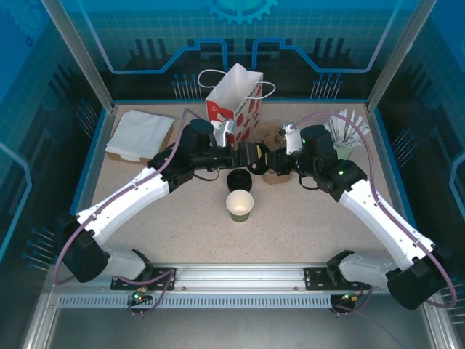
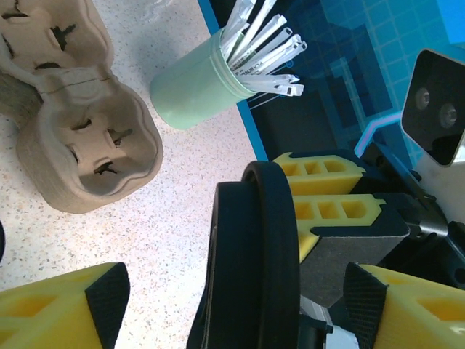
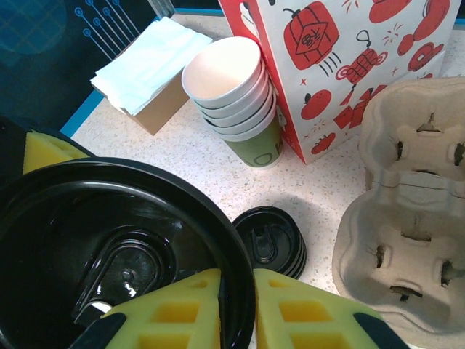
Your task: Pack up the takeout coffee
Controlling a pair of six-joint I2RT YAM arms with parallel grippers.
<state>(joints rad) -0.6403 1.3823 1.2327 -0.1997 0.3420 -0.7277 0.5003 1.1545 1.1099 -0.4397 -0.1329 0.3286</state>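
Our right gripper [image 3: 237, 291] pinches the black lid [image 3: 109, 240] by its rim, just beyond the open green cup [image 1: 240, 206]. Our left gripper [image 2: 240, 305] straddles that lid, jaws wide, not gripping.

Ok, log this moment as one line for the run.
right gripper: shut on lid rim | left gripper: open, fingers either side of lid | cup: uncovered, upright on table
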